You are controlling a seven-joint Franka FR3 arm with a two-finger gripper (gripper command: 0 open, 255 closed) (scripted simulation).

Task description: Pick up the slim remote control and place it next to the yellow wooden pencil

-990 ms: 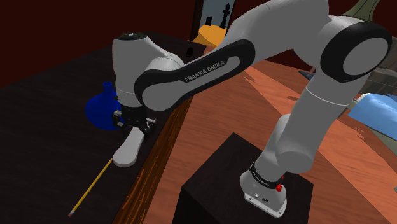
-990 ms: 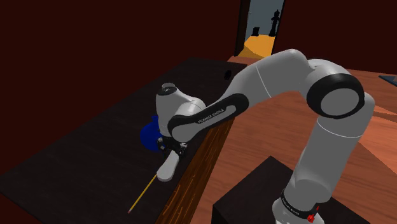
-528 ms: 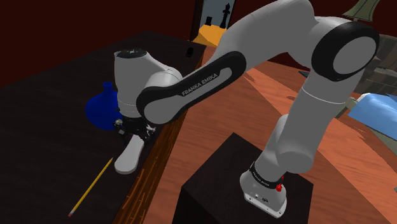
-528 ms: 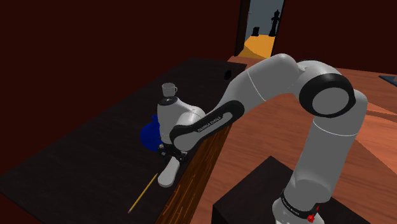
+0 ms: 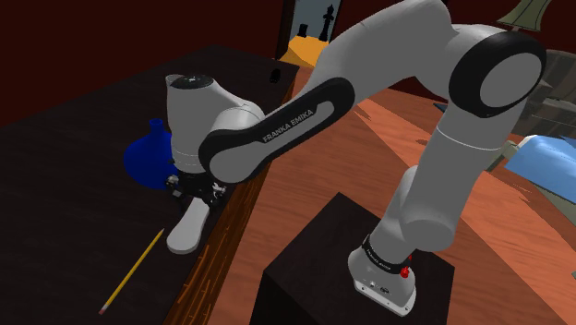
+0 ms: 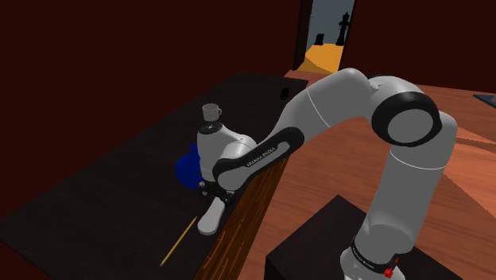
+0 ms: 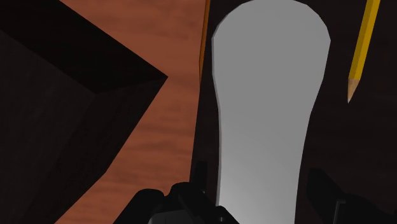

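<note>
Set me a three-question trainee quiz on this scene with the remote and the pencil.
1. True or false: the pale remote control is beside the pointed end of the yellow pencil.
2. What colour is the vase near the gripper? A red, B blue, C green.
3. Fill in: the pencil lies on the dark ____.
Key: 1 true; 2 B; 3 table.
</note>
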